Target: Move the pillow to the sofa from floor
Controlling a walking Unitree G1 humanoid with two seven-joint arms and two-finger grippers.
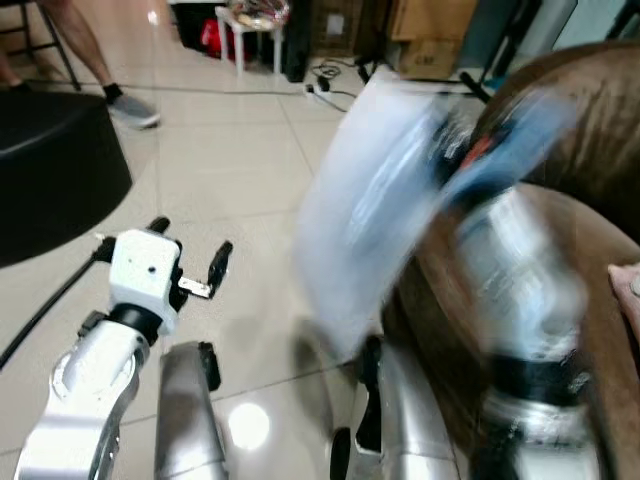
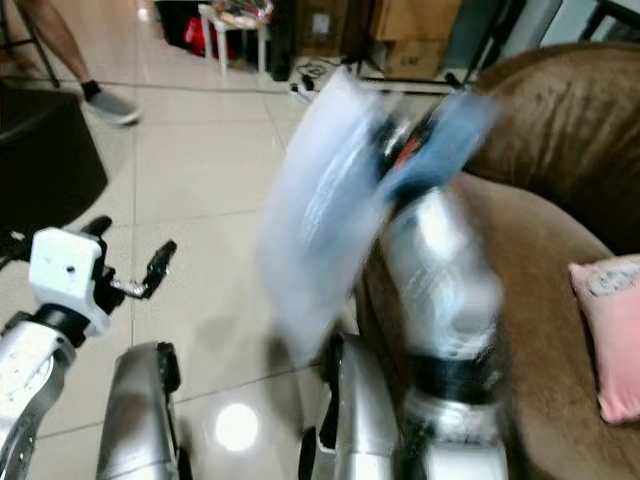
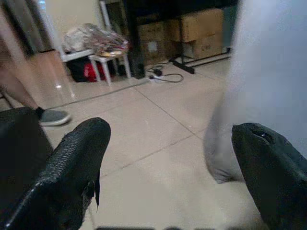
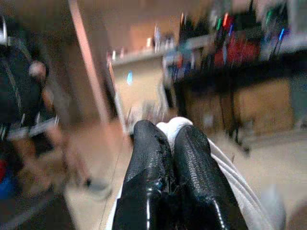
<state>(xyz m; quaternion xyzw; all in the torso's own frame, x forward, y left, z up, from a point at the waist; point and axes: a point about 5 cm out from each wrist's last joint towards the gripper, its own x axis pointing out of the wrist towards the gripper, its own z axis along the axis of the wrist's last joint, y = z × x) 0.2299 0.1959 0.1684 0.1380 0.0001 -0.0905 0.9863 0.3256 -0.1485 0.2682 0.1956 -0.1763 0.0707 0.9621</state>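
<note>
My right fingers (image 4: 172, 143) clamp the pillow (image 1: 370, 190) mid-frame; left fingers (image 3: 168, 167) apart. Thin edge grip may slip short of the sofa (image 2: 560, 130).

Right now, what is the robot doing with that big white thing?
The robot's right hand is pinched shut on a white pillow and holds it up off the tiled floor, next to the brown sofa. The picture is blurry there, so the arm looks to be swinging. A pink cushion lies on the sofa seat. The left hand is open and empty, low over the floor. A person's leg and shoe are in the background.
</note>
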